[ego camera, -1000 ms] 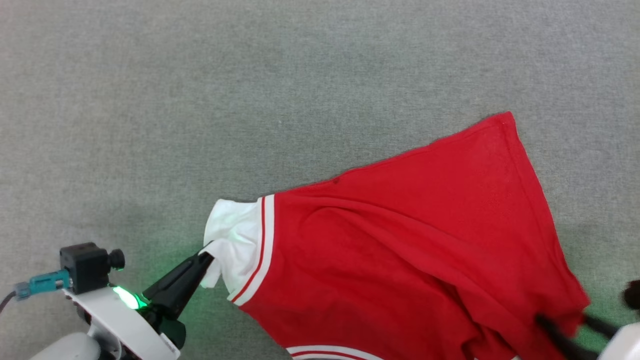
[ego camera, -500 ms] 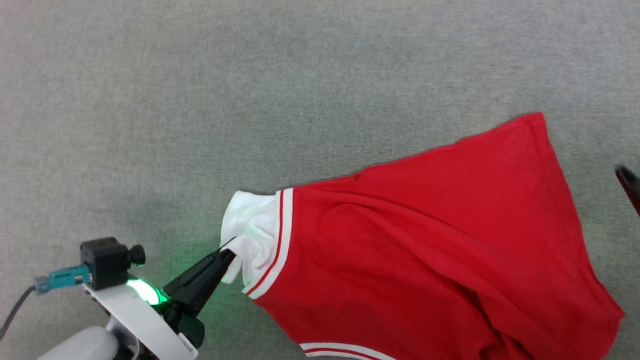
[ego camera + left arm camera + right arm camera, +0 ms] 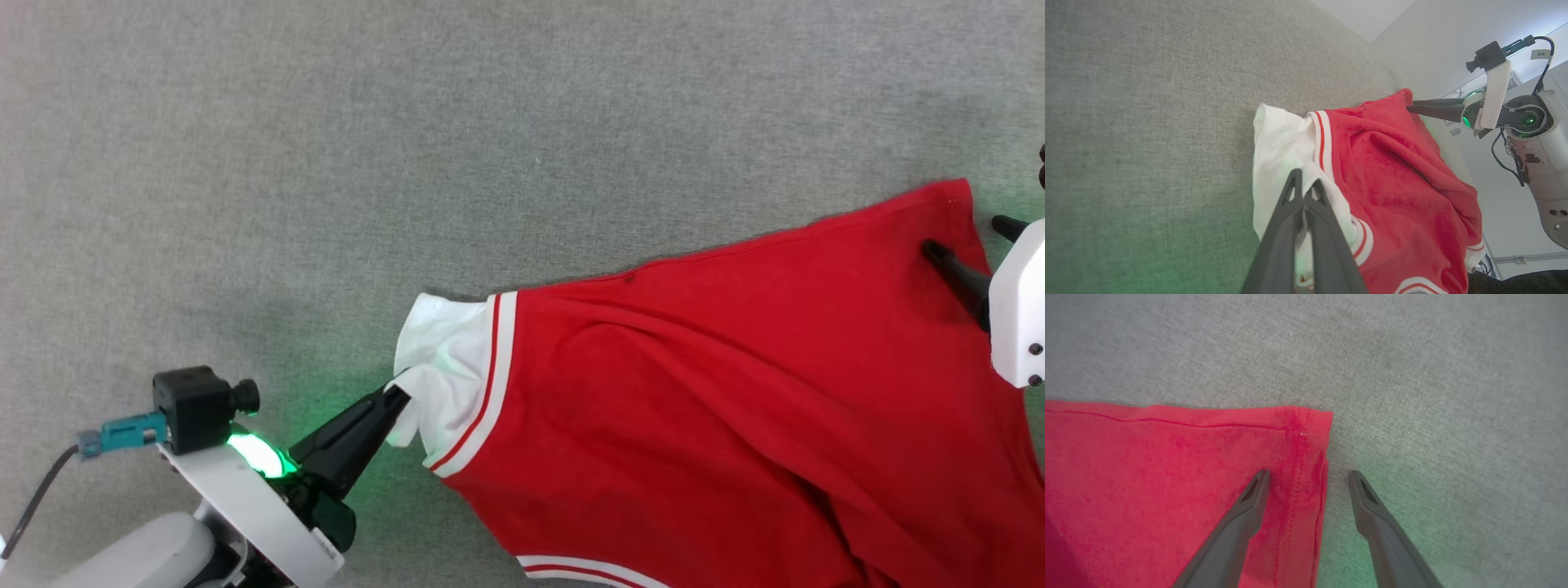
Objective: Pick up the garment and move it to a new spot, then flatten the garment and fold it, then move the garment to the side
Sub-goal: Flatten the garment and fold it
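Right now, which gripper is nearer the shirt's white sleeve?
Left. The left gripper is shut on the white sleeve at its edge. The right gripper is open at the far end of the shirt, straddling the hem corner.

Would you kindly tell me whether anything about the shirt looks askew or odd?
The shirt lies crooked and creased, its white sleeve bunched in the shut left gripper. A small dark spot marks the red cloth near its far edge.
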`<state>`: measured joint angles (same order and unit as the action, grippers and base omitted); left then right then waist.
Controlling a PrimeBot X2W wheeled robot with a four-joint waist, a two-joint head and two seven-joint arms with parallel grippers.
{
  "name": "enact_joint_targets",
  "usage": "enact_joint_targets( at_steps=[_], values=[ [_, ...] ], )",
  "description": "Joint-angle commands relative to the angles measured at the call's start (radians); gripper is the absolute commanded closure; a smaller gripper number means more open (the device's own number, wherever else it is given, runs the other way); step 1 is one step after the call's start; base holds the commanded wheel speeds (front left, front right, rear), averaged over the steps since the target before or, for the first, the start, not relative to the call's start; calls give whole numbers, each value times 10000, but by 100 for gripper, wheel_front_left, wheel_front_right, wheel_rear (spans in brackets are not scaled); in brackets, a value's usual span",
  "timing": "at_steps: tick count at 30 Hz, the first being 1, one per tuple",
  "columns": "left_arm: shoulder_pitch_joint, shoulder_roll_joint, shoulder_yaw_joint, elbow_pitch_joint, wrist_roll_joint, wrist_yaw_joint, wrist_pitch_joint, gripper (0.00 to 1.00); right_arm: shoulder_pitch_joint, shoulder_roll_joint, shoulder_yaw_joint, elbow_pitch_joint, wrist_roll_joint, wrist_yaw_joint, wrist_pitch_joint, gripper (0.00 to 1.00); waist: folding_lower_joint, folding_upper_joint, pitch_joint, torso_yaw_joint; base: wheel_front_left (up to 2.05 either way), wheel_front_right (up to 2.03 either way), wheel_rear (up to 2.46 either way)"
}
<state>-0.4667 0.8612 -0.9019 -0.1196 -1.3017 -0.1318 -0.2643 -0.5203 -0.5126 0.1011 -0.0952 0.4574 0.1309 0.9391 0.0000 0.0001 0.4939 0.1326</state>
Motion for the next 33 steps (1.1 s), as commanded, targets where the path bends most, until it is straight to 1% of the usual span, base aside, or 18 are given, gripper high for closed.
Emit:
enact_joint_targets(
  at_steps=[1, 6, 8, 9, 12, 15, 19, 21, 22, 24, 26, 31, 33],
  values=[
    [-70, -32, 5, -2, 42, 24, 14, 100, -47, -70, 81, 84, 80, -4, 30, 0, 0, -1, 103, 79, 0, 0, 0],
    [-166, -62, 3, -41, 38, 24, 14, 100, 63, -178, 524, 433, 275, -1, 268, 0, 0, -1, 206, 105, 0, 0, 0],
    [-195, -72, 7, -43, 29, 24, 14, 100, 101, -142, 673, 541, 378, 1, 376, 68, 0, -1, 223, 88, 0, 0, 0],
    [-194, -77, 11, -36, 27, 24, 14, 100, 129, -126, 729, 557, 411, 2, 357, 100, 0, -1, 221, 77, 0, 0, 0],
    [-129, -100, 67, 37, 25, 24, 14, 100, 117, -12, 755, 603, 446, 1, 139, 100, 0, -1, 136, 42, 0, 0, 0],
    [32, -86, 321, 267, -56, 24, 14, 100, 44, 177, 442, 633, 325, -1, -485, 100, 0, -1, -41, -7, 0, 0, 0],
    [15, -87, 770, 577, -75, 24, 13, 100, -53, 481, -262, 836, 96, -2, -1497, 100, 0, -1, -417, -33, 0, 0, 0],
    [-253, 42, 870, 776, 88, 24, 13, 100, -215, 700, -679, 1060, -52, -2, -1954, 100, 0, -1, -599, -51, 0, 0, 0],
    [-441, 13, 876, 806, 40, 24, 13, 100, -329, 832, -868, 1135, -111, -2, -2196, 100, 0, -1, -696, -57, 0, 0, 0],
    [-930, 288, 796, 976, 189, 24, 18, 100, -717, 1148, -1393, 1409, -273, -2, -2665, 100, 0, -1, -812, -143, 0, 0, 0],
    [-1643, 353, 715, 1070, 177, 23, 105, 100, -1144, 1442, -1845, 1700, -524, -4, -3100, 100, 0, -1, -863, -190, 0, 0, 0],
    [-3723, 511, 1073, 1753, -547, 26, 502, 100, -2659, 2161, -2908, 2448, -1320, -7, -3971, 100, 0, -1, -747, -431, 0, 0, 0],
    [-4612, 377, 1408, 2349, -1016, 26, 609, 100, -3341, 2426, -3300, 2761, -1634, -9, -4306, 100, 0, -1, -608, -530, 0, 0, 0]
  ],
)
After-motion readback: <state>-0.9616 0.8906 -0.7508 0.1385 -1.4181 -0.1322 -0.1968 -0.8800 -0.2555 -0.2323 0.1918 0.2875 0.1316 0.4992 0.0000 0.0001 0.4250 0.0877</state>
